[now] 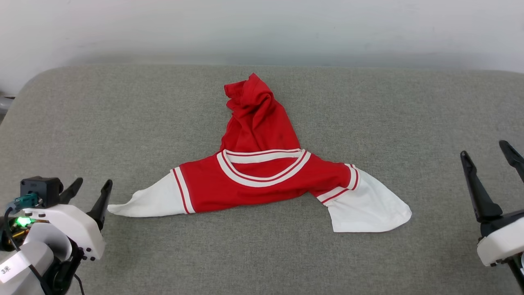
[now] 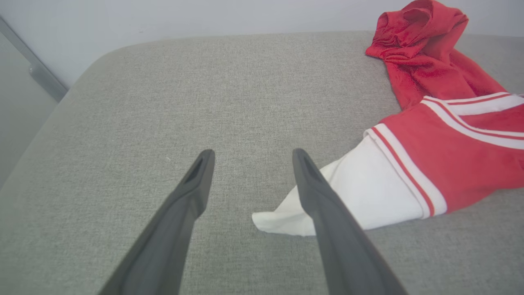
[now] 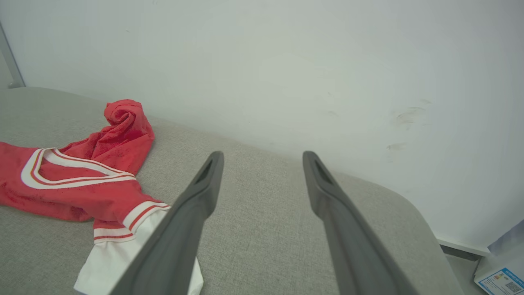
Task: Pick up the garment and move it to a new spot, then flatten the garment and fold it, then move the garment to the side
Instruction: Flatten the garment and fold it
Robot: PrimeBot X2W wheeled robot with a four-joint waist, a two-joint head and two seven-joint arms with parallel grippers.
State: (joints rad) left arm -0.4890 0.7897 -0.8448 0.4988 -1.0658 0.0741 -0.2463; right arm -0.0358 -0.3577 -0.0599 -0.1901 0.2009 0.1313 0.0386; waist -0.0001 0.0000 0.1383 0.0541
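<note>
The garment (image 1: 254, 172), a red jersey with white sleeves and striped trim, lies on the grey cushion (image 1: 368, 106). Its sleeves are spread left and right, and its red body is bunched up toward the back. My left gripper (image 1: 92, 184) stands open at the lower left, just beside the left sleeve tip, holding nothing. In the left wrist view the garment's white sleeve (image 2: 360, 196) lies partly behind the right finger of my left gripper (image 2: 251, 157). My right gripper (image 1: 487, 149) is open at the far right, apart from the garment (image 3: 82, 172). Between the fingers of my right gripper (image 3: 262, 157) there is bare cushion.
A pale wall (image 1: 262, 28) runs behind the cushion. The cushion's rounded corners show at the back left (image 2: 102, 57) and right (image 3: 409, 205). A paper with blue print (image 3: 499, 280) lies on the floor beyond the right corner.
</note>
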